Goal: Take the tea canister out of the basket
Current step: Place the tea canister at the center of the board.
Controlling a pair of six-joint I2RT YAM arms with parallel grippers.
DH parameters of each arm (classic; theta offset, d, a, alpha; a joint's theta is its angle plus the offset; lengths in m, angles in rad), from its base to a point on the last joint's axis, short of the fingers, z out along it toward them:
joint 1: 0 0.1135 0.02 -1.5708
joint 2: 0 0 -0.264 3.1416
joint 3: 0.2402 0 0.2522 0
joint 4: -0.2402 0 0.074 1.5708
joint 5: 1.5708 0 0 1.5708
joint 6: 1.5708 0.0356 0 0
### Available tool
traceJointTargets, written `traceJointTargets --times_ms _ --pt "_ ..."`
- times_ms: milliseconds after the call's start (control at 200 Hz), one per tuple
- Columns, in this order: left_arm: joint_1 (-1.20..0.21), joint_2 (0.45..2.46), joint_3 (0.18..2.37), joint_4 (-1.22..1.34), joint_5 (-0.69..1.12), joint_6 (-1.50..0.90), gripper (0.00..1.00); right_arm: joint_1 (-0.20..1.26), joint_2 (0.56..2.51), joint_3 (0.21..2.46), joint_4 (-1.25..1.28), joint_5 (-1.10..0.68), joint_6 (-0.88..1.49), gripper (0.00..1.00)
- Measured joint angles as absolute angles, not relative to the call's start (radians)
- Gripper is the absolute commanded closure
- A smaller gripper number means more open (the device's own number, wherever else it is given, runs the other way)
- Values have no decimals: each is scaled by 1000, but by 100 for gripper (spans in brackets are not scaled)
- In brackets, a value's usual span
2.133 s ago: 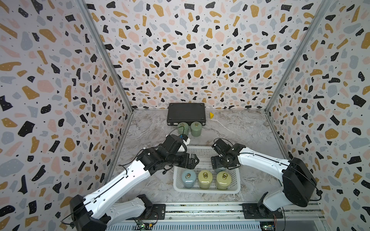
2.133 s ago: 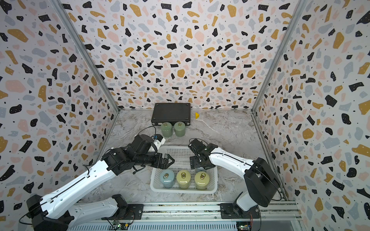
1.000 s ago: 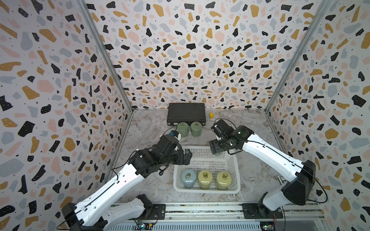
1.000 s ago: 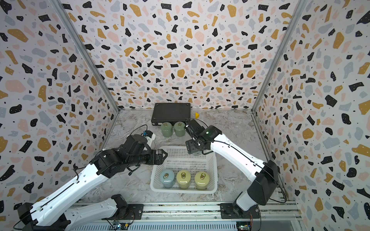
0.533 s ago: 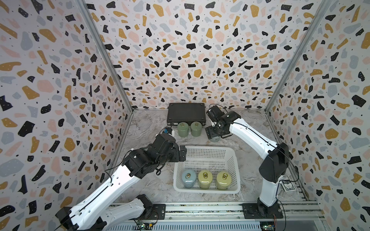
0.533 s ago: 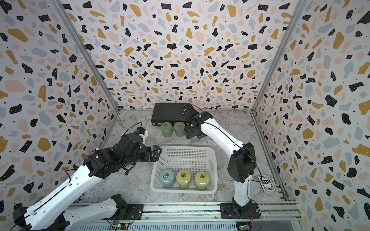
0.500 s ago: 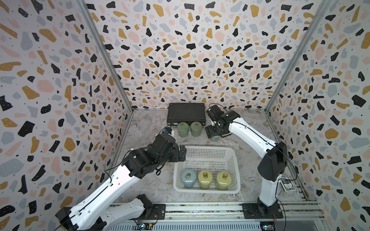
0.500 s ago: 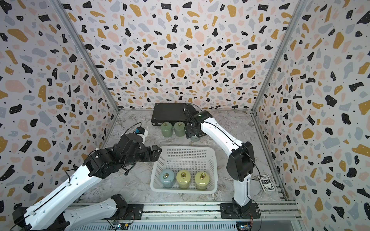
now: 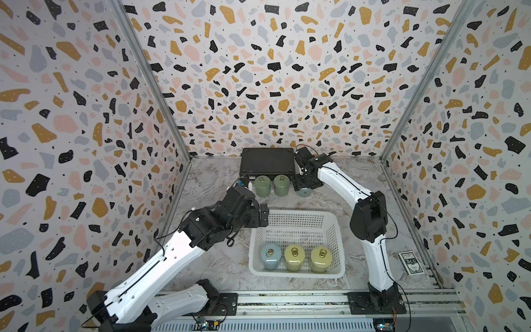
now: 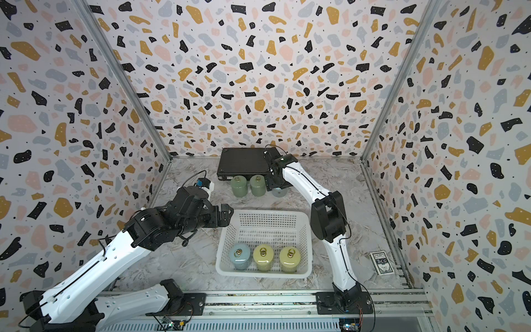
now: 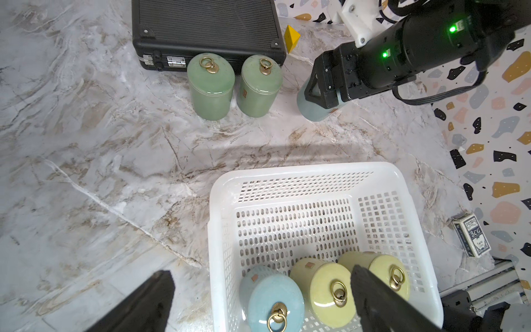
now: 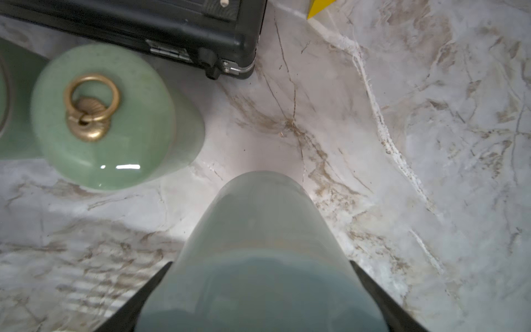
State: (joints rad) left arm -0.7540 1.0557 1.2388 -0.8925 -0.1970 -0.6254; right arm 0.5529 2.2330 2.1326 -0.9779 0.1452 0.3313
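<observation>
Basket, nearest: the white basket [image 9: 297, 275] holds a blue canister [image 9: 271, 255] and two yellow canisters [image 9: 294, 255] [image 9: 321, 256], all upright in its near row. Its far half is bare.
My left pincer: my left pincer [image 9: 262, 220] stands wide and holds nothing, right by the basket's far left corner. If I swing it carelessly it could clip the rolled rim, shove the light basket and knock the three canisters together.
My right pincer, farther: my right pincer [image 11: 323, 99] is clamped round the upper part of a grey-blue tea canister [image 11: 313, 110].
Task's thing: that canister is out of the basket, well beyond its far rim. Its base is low over the desk [image 11: 115, 149]. I cannot tell whether it touches.
Release risk: the left wrist view shows the canister leaning. If I let go before the base sits flat, I judge it could tip, roll or chip on the hard top.
Neighbour: the nearer of two green canisters [image 11: 260, 86] [image 11: 211, 86] stands just beside it but apart. A sideways drift could knock the glazed walls together.
Farthest: the black hard case [image 11: 207, 26] lies right behind the green pair. Opening or lifting out carelessly, my outer finger could bump its corner.
</observation>
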Motion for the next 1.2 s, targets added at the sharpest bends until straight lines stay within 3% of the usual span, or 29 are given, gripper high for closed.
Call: traceJointTargets --times_ms 596,1201 --pt "-745 1089 1239 -846 -200 -611 0 516 2450 2313 -950 100 321 24" --pt "-741 1100 1239 -821 -162 -587 0 503 2497 2379 -949 91 320 19"
